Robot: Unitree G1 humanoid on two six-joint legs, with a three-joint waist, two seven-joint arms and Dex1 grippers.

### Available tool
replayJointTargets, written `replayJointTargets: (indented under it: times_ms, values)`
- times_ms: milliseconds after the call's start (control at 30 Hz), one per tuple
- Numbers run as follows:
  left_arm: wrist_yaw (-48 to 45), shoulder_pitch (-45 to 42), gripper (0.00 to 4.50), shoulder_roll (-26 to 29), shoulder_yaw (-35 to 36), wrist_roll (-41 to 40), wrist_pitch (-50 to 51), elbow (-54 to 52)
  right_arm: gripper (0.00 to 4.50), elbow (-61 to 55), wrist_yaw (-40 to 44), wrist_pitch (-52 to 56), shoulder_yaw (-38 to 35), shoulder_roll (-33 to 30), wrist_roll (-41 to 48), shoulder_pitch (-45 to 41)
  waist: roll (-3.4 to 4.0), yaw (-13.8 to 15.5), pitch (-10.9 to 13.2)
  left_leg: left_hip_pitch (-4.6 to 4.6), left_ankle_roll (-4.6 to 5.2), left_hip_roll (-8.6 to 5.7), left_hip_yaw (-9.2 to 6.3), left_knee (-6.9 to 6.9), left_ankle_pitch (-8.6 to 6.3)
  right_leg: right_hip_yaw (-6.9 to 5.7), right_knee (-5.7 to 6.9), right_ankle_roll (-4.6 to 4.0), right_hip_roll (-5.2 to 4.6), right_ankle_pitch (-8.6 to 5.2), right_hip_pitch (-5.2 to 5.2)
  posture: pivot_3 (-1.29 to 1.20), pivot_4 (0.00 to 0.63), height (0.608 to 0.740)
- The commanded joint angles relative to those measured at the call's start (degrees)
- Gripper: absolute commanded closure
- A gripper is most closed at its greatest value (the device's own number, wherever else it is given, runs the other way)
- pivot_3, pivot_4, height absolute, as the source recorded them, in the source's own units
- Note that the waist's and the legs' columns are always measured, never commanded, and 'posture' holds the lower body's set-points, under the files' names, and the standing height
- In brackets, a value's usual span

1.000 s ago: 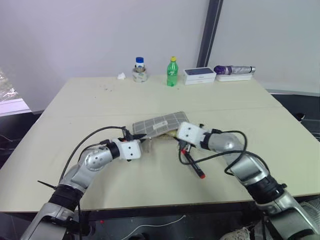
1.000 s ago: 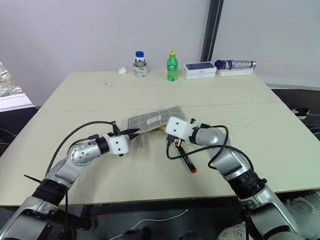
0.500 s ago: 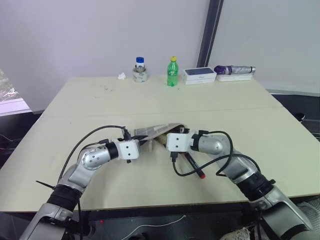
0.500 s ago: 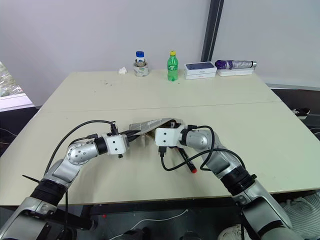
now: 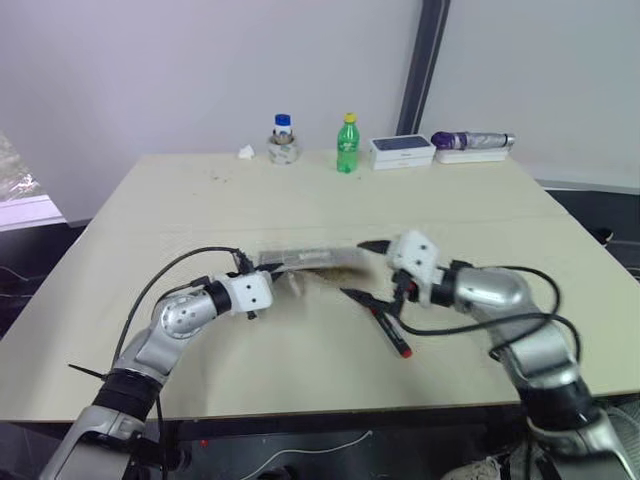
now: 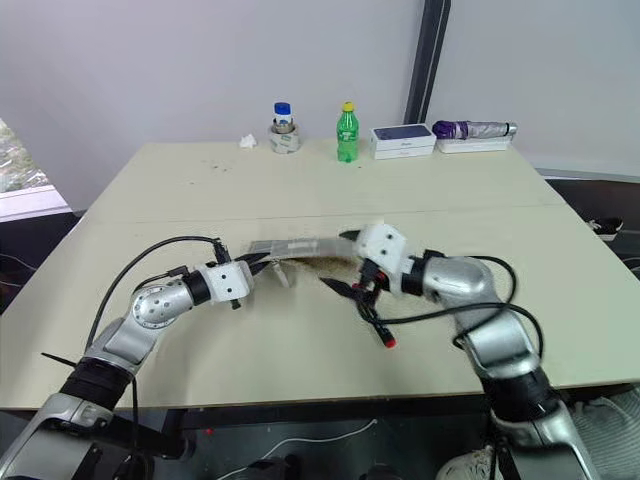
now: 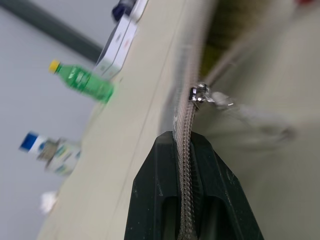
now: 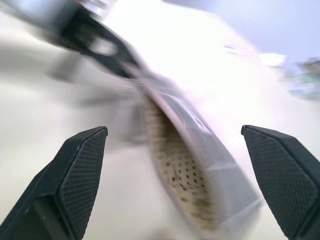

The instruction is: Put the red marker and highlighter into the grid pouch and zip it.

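Through the head cameras you are looking at the grid pouch (image 6: 300, 249) lying mid-table, with your left gripper (image 6: 262, 262) pinching its near end and lifting the edge so the mouth is gaping toward the right arm. Your right gripper (image 6: 345, 262) is hanging just beside that mouth with its two fingers spread wide and nothing between them. The red marker (image 6: 373, 319) is lying bare on the table (image 6: 200, 190) under the right wrist, so that half of the job is not yet done; something yellowish is showing at the pouch mouth, the pouch's own dotted lining. Through the left wrist camera you are seeing the black fingers (image 7: 155, 200) pressed together on the zipper tape, with the metal zipper pull (image 7: 199, 93) sitting just beyond them. Through the right wrist camera the fingertips (image 8: 82, 170) are standing far apart, framing the open pouch and its pale lining. Judging from this, you are between items: the next move calls for taking the right gripper down to the marker, closing on its barrel, and sliding it into the mouth while the left hand is holding it open.
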Motion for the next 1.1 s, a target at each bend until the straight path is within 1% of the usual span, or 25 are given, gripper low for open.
replayJointTargets:
  times_ms: [33,67,167,267,367,467,500,533,567,667,700,733,767,833,900,933,1000,1100]
  values:
    - [3.94,-1.2,4.5,0.88,2.43,1.45,0.31,-0.16,0.04,-6.99,-6.13,10.02,-2.93,-1.32,1.09,8.88,-0.03,0.5,-0.02,0.0,0.0,0.0,-0.01,0.0,0.0,0.0,0.0,0.0,0.0,0.0,0.0,0.0,0.15,0.74]
    - [4.36,-1.02,4.5,1.02,2.35,1.73,0.46,0.17,0.04,-8.1,-9.64,12.73,-3.69,-0.28,0.42,11.8,-0.04,0.87,-0.02,0.01,0.0,0.0,-0.01,0.0,0.0,0.0,0.01,0.0,0.0,0.0,0.01,0.0,0.15,0.74]
    - [4.55,-0.06,4.5,1.41,1.84,1.99,0.39,0.83,0.04,-11.46,-18.38,14.96,-5.5,4.54,-0.27,18.28,-0.02,1.11,-0.02,0.01,0.0,-0.01,0.03,0.01,0.0,0.03,0.05,0.0,-0.01,0.0,-0.02,0.0,0.15,0.74]
    - [4.92,0.14,4.5,1.48,1.56,2.15,-0.15,1.37,0.04,-12.5,-24.81,11.97,-2.76,4.29,-7.17,23.24,-0.01,1.14,-0.01,0.01,-0.01,0.0,0.05,0.01,0.01,0.06,0.11,0.0,-0.01,0.0,-0.07,0.0,0.15,0.74]
    - [4.92,-0.12,4.5,1.41,1.3,2.34,-0.4,1.69,0.04,-12.96,-29.01,11.5,-1.35,5.6,-9.79,26.06,-0.02,1.2,-0.02,0.02,-0.01,-0.01,0.04,0.01,0.0,0.05,0.09,0.0,-0.01,0.0,-0.04,0.0,0.15,0.74]
    - [4.74,-0.51,4.5,1.16,1.0,2.36,-0.57,1.9,0.04,-12.62,-31.3,12.6,-1.55,7.26,-9.95,26.38,-0.02,1.14,-0.02,0.02,-0.01,-0.01,0.04,0.01,0.01,0.05,0.1,0.0,-0.01,0.0,-0.04,0.0,0.15,0.74]
    - [4.74,-0.53,4.5,1.12,0.93,2.37,-0.66,1.92,0.27,-12.37,-31.03,13.32,-1.26,7.14,-9.76,26.73,-0.02,1.12,-0.02,0.02,-0.01,-0.01,0.05,0.02,0.01,0.05,0.1,0.0,-0.01,0.0,-0.04,0.0,0.15,0.74]
    - [4.75,-0.61,4.5,1.15,0.78,2.48,-0.82,1.98,0.55,-12.22,-29.98,16.1,0.03,5.66,-9.58,27.51,-0.03,1.12,-0.02,0.02,-0.01,-0.01,0.05,0.02,0.01,0.05,0.09,0.0,-0.01,0.0,-0.03,0.0,0.15,0.74]
    - [4.78,-0.8,4.5,1.14,0.64,2.62,-0.84,2.11,0.94,-12.39,-28.33,17.7,1.58,3.91,-9.21,28.68,-0.03,1.12,-0.02,0.02,-0.01,-0.01,0.04,0.02,0.0,0.05,0.09,0.0,-0.01,0.0,-0.03,0.0,0.15,0.74]
    - [4.72,-1.18,4.5,1.23,0.5,2.69,-0.8,2.31,2.48,-13.08,-27.93,20.67,1.96,3.1,-8.1,30.23,-0.24,1.4,-0.15,0.04,-0.01,-0.01,0.0,0.02,0.0,0.0,0.06,0.01,-0.01,0.0,0.04,0.0,0.15,0.74]
    - [4.69,-1.25,4.5,1.29,0.43,2.8,-0.77,2.41,2.96,-12.97,-28.34,20.49,1.41,3.29,-8.06,29.7,-0.33,1.41,-0.2,0.05,-0.01,-0.01,-0.02,0.02,0.0,-0.02,0.05,0.01,-0.01,0.0,0.07,0.0,0.15,0.74]
    - [4.6,-1.3,4.5,1.34,0.33,2.88,-0.89,2.55,3.6,-13.2,-28.69,19.33,0.13,4.09,-7.42,28.0,-0.38,1.4,-0.24,0.07,-0.01,-0.01,-0.03,0.03,0.0,-0.03,0.04,0.01,-0.01,0.0,0.09,0.0,0.15,0.74]
    - [4.53,-1.33,4.5,1.31,0.3,2.84,-0.97,2.67,4.08,-13.67,-28.52,17.99,-1.0,4.98,-6.23,25.88,-0.42,1.36,-0.26,0.07,-0.01,-0.01,-0.02,0.04,0.0,-0.02,0.04,0.01,-0.01,0.0,0.1,0.0,0.15,0.74]
    - [4.51,-1.37,4.5,1.15,0.27,2.73,-1.02,2.79,4.1,-14.85,-25.95,15.61,-1.39,5.5,-3.33,22.34,-0.4,1.22,-0.25,0.07,-0.01,0.0,-0.03,0.06,0.0,-0.02,0.06,0.0,0.0,0.0,0.08,0.0,0.15,0.74]
    - [4.45,-1.45,4.5,1.09,0.12,2.76,-1.25,2.85,4.1,-15.04,-23.86,13.36,-0.37,4.7,-2.64,21.19,-0.4,1.15,-0.25,0.07,-0.01,0.0,-0.03,0.05,0.01,-0.01,0.07,0.0,0.01,0.0,0.05,0.0,0.15,0.74]
    - [4.47,-1.65,4.5,0.9,-0.12,2.89,-1.27,2.98,4.1,-13.78,-23.38,11.87,1.67,3.36,-4.49,19.74,-0.4,1.11,-0.25,0.06,-0.01,0.01,-0.03,0.03,0.0,-0.01,0.07,0.0,0.02,0.0,0.04,0.0,0.15,0.74]
    - [4.47,-1.83,4.5,0.53,-0.59,3.17,-1.32,3.12,4.1,-11.4,-24.01,10.9,3.66,3.59,-5.94,16.78,-0.41,1.07,-0.25,0.05,0.01,0.0,-0.02,-0.01,-0.01,-0.01,0.03,0.01,0.01,-0.01,0.02,0.0,0.15,0.74]
    - [4.32,-1.76,4.5,0.3,-0.62,3.21,-1.3,2.83,4.1,-9.33,-24.18,9.36,5.81,3.21,-7.56,14.97,-0.41,1.23,-0.24,0.04,0.01,-0.01,-0.03,0.0,-0.01,-0.02,0.02,0.01,0.01,0.0,0.03,0.0,0.15,0.74]
